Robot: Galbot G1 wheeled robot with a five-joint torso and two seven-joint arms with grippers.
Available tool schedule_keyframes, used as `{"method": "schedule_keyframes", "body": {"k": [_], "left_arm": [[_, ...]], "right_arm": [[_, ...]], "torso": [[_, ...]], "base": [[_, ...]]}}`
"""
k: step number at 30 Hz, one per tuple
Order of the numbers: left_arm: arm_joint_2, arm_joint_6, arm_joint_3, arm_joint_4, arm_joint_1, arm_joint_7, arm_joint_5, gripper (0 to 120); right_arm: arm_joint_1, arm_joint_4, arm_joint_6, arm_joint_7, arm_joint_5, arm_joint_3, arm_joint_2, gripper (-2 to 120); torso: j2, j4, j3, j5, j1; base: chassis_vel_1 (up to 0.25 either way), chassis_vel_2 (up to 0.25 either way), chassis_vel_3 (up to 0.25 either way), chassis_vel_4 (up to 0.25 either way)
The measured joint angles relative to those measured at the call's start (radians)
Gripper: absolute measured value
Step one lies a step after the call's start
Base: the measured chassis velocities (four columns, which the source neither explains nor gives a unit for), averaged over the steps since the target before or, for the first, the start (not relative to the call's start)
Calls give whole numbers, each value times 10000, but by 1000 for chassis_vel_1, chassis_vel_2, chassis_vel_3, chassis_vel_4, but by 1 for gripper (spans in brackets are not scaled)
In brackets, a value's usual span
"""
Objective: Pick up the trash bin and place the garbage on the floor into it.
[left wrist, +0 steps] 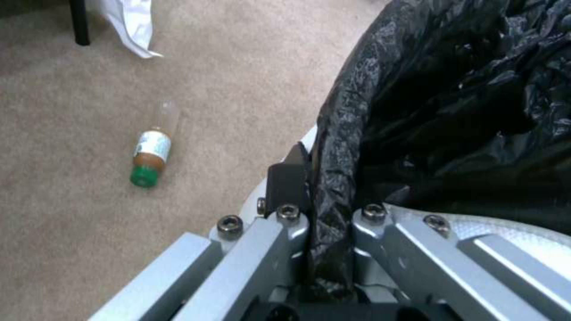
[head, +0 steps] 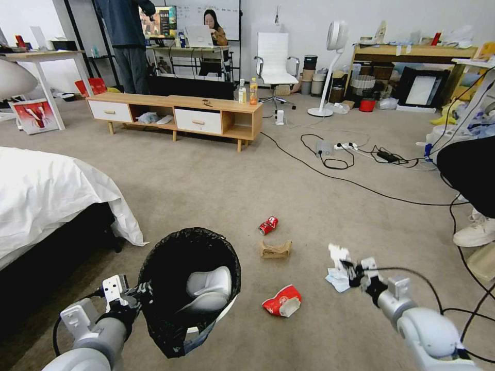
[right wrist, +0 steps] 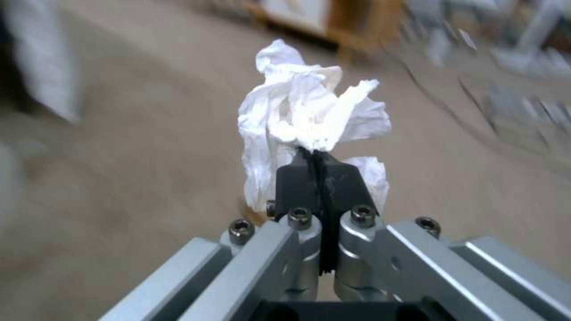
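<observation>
Left gripper clenched on bag-lined rim of bin, held above carpet beside bed. Green-capped bottle lying on carpet near it. Further right, on carpet: can, brown paper, red-and-white wrapper. Right gripper pinching crumpled tissue, another tissue just below.

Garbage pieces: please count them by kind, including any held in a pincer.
Crushed red can: 1
Brown paper piece: 1
Red-and-white wrapper: 1
White tissues: 2, one in the right pincer
Green-capped bottle: 1
Total: 6
</observation>
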Motion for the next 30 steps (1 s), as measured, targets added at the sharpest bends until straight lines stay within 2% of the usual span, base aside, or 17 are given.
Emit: {"method": "schedule_keyframes", "body": {"k": [1, 3, 4, 7, 11, 14, 18, 24, 28, 30], "left_arm": [[0, 0, 0, 0, 0, 0, 0, 3], [6, 12, 39, 47, 9, 1, 3, 3], [6, 12, 39, 47, 9, 1, 3, 3], [-4, 44, 102, 154, 49, 1, 45, 3], [-6, 58, 154, 203, 46, -1, 63, 3], [20, 141, 320, 270, -11, -14, 83, 3], [190, 204, 555, 371, -129, -22, 84, 3], [519, 265, 940, 624, -400, -24, 100, 3], [598, 277, 1119, 753, -522, -24, 108, 3], [702, 278, 1507, 1015, -769, -24, 111, 3]], "right_arm": [[0, 0, 0, 0, 0, 0, 0, 0], [67, 407, 642, -544, 509, -294, -212, 0], [67, 407, 642, -544, 509, -294, -212, 0], [179, 909, 1388, -1233, 1154, -734, -483, 0], [249, 1168, 1642, -1563, 1479, -1016, -683, 0], [486, 1432, 1996, -2113, 2029, -1758, -1089, 0], [916, 1444, 2167, -2324, 2322, -2574, -1339, 0], [1508, 1320, 2191, -2475, 2465, -3436, -1358, 0], [1652, 1272, 2172, -2495, 2505, -3711, -1355, 0], [1791, 1185, 2148, -2539, 2515, -4110, -1364, 0]], "torso": [[0, 0, 0, 0, 0], [0, 1, 0, 3, 0], [0, 1, 0, 3, 0], [0, 0, 0, 3, 0], [0, 0, 0, 1, 0], [1, -2, 0, 1, 0], [1, 0, 0, 1, 0], [1, 0, 0, 1, 0], [1, 1, 0, 1, 0], [1, -1, 0, 1, 0]], "base": [[0, 0, 0, 0], [0, 0, 0, 0], [0, 0, 0, 0], [0, 0, 0, 0], [0, 0, 0, 0], [0, 0, 0, 0], [0, 0, 0, 0], [0, 0, 0, 0], [0, 0, 0, 0], [0, 0, 0, 0]]}}
